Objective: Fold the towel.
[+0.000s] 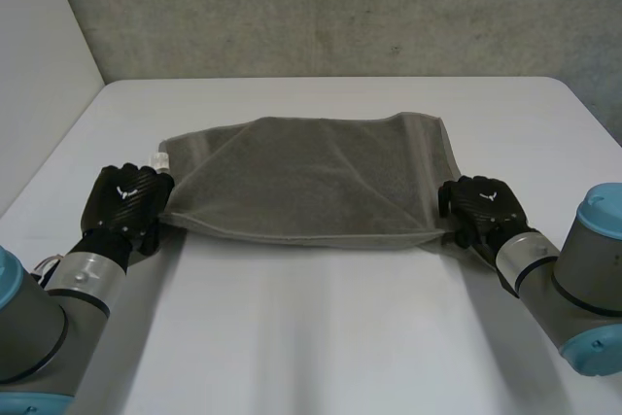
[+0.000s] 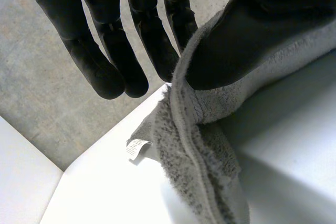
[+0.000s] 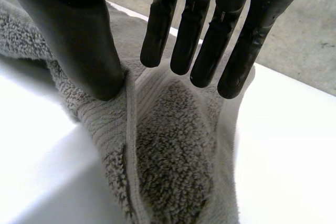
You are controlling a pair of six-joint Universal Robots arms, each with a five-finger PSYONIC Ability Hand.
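Pinching the towel (image 1: 301,177), the left hand (image 1: 124,203) gripped its corner at frame left, the right hand (image 1: 483,206) at frame right.

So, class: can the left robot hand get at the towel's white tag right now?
Probably not yet: the tag lies beside the left robot hand, unobstructed, but that hand pinches the towel.

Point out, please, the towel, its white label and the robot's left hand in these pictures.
towel (image 1: 301,177), head view, middle of the grey cloth.
white label (image 2: 137,148), left wrist view, centre of the tag at the towel's corner.
left hand (image 1: 126,199), head view, back of the hand.
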